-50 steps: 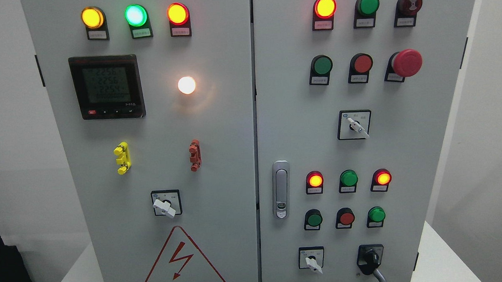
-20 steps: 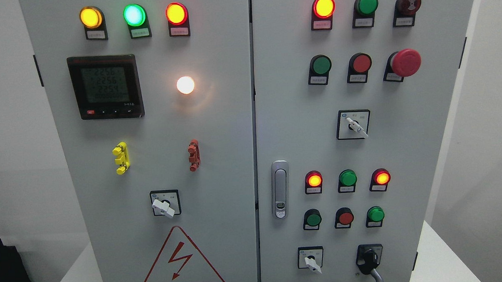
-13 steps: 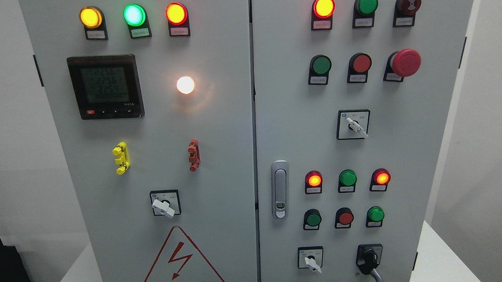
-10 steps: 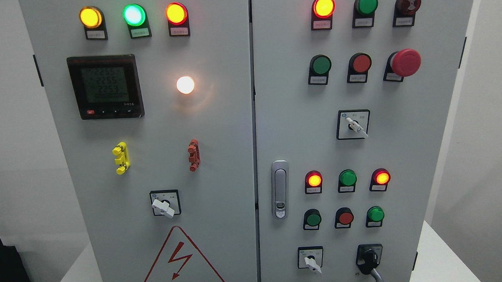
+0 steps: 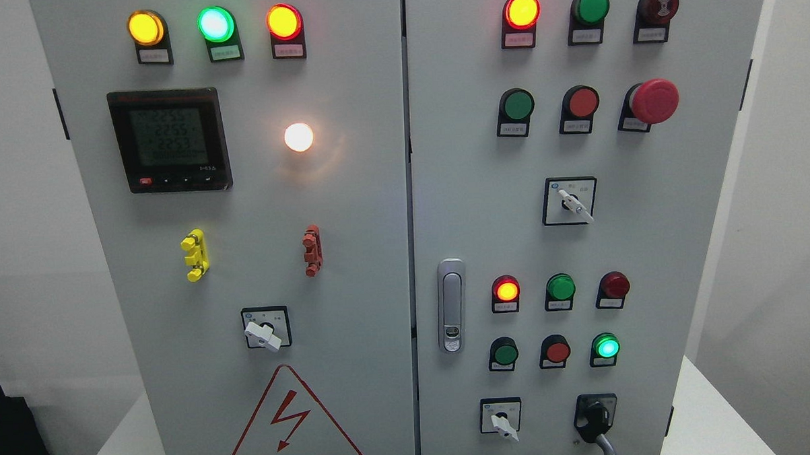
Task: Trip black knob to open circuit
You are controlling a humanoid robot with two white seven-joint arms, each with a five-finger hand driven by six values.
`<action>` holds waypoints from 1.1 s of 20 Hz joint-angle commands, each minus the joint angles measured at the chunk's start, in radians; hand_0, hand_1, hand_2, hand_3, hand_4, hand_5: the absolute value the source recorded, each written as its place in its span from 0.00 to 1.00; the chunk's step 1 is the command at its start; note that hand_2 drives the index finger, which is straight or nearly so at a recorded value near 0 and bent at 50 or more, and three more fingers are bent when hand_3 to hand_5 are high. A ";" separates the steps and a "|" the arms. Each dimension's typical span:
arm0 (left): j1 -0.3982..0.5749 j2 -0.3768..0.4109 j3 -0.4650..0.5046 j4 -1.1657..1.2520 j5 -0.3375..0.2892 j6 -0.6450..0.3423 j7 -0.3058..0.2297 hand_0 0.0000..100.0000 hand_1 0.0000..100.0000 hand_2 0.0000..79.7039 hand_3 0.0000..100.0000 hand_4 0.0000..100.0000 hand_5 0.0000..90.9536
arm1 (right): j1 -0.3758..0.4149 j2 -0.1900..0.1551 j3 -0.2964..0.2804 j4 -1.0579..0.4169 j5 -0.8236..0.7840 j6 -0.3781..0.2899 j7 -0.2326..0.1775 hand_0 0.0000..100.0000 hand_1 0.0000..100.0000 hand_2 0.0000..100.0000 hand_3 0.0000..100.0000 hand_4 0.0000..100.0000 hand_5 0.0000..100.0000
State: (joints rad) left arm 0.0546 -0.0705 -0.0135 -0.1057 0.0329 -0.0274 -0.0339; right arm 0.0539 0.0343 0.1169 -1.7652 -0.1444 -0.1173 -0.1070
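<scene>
Black knob (image 5: 595, 416) low right on cabinet (image 5: 350, 209), w/ grey finger-like piece (image 5: 609, 447) below; hand state unclear.

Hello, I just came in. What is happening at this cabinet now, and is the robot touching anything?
What looks like a finger of the robot's hand is in view, so the black knob is probably being touched. The grey cabinet faces the camera with both doors shut. The black knob sits at the lower right of the right door, with a grey finger-like piece below it. Above it, the lower green lamp glows, while the red lamp over that one is dark. The meter on the left door shows readings.
</scene>
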 commanded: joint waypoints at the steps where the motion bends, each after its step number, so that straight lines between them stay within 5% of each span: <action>1: -0.002 -0.002 0.001 0.000 0.002 -0.002 0.000 0.12 0.39 0.00 0.00 0.00 0.00 | -0.026 0.001 0.041 -0.030 0.005 -0.022 0.036 0.59 0.79 0.00 1.00 0.96 0.86; 22: -0.002 -0.002 0.001 0.000 0.002 -0.002 0.000 0.12 0.39 0.00 0.00 0.00 0.00 | -0.026 0.001 0.035 -0.026 0.005 -0.021 0.032 0.59 0.79 0.00 1.00 0.96 0.86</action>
State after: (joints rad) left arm 0.0546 -0.0705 -0.0135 -0.1057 0.0329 -0.0274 -0.0339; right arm 0.0523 0.0343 0.1170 -1.7628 -0.1442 -0.1172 -0.1071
